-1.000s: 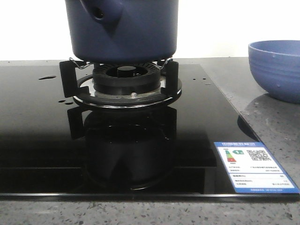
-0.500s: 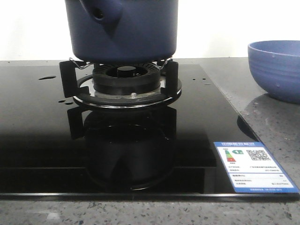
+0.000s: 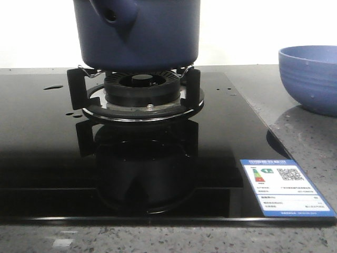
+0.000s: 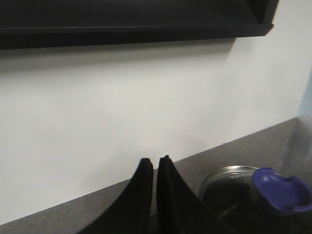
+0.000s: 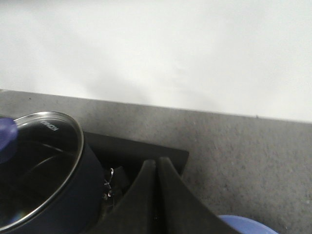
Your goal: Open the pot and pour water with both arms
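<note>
Your front camera sits low and close to the stove [image 3: 131, 158], looking forward at the pot [image 3: 137, 31], cut at the top. Your left wrist camera looks down from higher toward the wall, the right one too, nearer. All three views share the pot [image 4: 243, 195] [image 5: 44, 180].

Even, bright light washes the wall [image 3: 263, 26] white, the glossy black cooktop [image 3: 42, 153] mirrors the burner, and both wrist views look soft.
</note>
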Robot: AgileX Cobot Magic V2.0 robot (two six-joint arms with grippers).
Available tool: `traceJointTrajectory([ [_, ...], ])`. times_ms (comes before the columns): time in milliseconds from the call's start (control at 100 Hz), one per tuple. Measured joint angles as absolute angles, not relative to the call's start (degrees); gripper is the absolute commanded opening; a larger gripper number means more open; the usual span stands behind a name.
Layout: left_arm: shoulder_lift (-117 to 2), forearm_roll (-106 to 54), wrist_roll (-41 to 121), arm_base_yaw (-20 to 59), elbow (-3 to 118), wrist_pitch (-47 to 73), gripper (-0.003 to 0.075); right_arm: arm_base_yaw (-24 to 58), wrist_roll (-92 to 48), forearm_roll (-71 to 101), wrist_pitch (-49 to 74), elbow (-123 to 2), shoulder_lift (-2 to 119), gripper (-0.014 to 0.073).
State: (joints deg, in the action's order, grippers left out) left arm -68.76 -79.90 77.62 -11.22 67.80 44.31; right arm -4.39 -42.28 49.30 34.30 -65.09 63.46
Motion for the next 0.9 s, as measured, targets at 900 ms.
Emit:
traceJointTrajectory([
  [900,-17.61,-97.80,98.00,-0.49,18.05,16.84,-0.0019,13.82,-53.39,54.93,-1.34,-15.06,22.36,-0.0053],
])
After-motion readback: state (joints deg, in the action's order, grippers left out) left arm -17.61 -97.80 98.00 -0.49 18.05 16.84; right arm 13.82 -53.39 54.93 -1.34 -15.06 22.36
